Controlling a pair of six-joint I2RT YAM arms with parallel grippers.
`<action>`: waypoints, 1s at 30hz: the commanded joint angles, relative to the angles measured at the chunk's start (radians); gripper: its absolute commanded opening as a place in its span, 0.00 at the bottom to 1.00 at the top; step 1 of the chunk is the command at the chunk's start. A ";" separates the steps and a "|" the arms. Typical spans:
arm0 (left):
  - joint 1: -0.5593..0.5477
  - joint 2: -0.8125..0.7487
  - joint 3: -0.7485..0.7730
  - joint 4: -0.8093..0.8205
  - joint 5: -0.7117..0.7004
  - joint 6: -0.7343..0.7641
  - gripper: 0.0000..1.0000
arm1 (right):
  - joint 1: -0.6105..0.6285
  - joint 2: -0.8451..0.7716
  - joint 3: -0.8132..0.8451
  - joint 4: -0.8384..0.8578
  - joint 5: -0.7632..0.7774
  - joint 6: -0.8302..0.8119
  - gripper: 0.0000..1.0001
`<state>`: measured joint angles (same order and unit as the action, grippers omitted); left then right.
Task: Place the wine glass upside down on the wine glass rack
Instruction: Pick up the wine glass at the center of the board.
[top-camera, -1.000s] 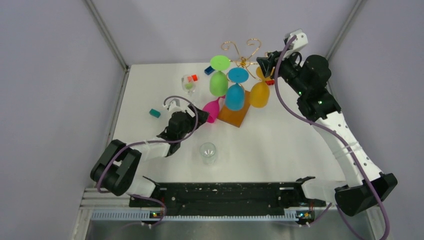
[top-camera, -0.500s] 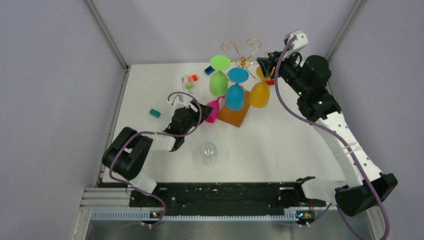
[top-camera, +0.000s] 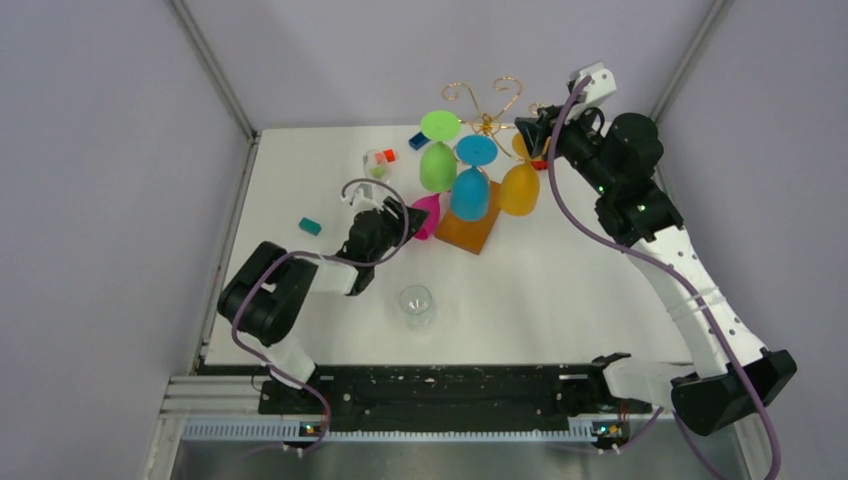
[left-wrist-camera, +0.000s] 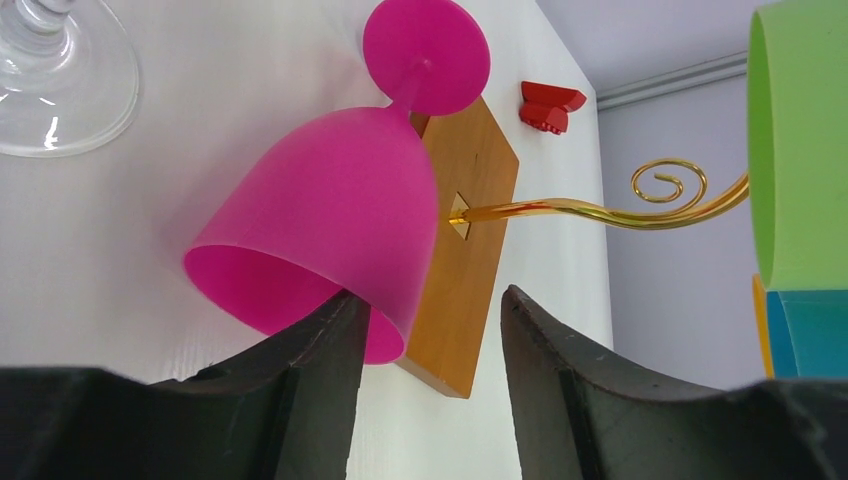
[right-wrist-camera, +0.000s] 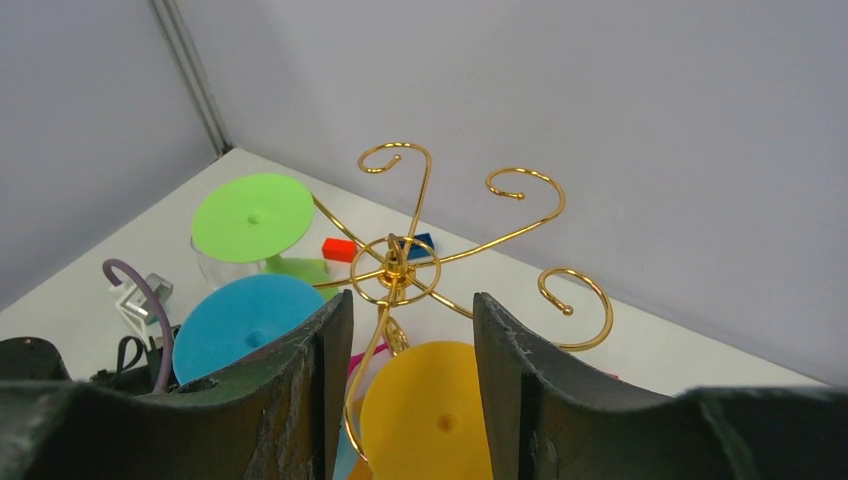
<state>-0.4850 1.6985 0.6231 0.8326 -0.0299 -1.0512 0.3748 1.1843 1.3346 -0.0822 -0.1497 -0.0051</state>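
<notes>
A pink wine glass (top-camera: 427, 215) lies on its side on the table, foot against the wine glass rack's wooden base (top-camera: 468, 232). My left gripper (top-camera: 398, 215) is at its mouth. In the left wrist view the left finger (left-wrist-camera: 320, 340) covers the pink glass's (left-wrist-camera: 330, 210) rim and the right finger (left-wrist-camera: 540, 340) stands apart, so my left gripper (left-wrist-camera: 430, 300) is open. The gold rack (top-camera: 485, 105) carries green (top-camera: 437, 160), blue (top-camera: 470, 190) and yellow (top-camera: 519, 185) glasses upside down. My right gripper (top-camera: 527, 128) hovers open to the right of the rack hub (right-wrist-camera: 400, 265), above the yellow foot (right-wrist-camera: 430, 410).
One clear glass (top-camera: 416, 305) stands in front of the left arm. A second clear glass (top-camera: 377, 165) stands at the back left. A teal block (top-camera: 310, 227), a red block (top-camera: 389, 155) and a blue block (top-camera: 417, 140) lie on the table. Grey walls enclose the back and sides.
My left arm has reached forward to the pink glass's mouth and its jaws have narrowed. The right arm and the hung glasses have not moved.
</notes>
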 joint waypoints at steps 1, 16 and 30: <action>0.005 0.017 0.042 0.064 -0.013 0.015 0.55 | -0.007 -0.030 -0.002 0.009 0.004 -0.019 0.47; 0.005 0.094 0.066 0.107 -0.045 0.021 0.32 | -0.007 -0.029 -0.003 0.004 -0.004 -0.023 0.48; 0.005 0.073 0.043 0.164 -0.041 0.071 0.06 | -0.008 -0.023 -0.008 0.008 -0.006 -0.024 0.48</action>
<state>-0.4850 1.7916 0.6579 0.9352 -0.0681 -1.0157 0.3748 1.1843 1.3346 -0.0975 -0.1513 -0.0196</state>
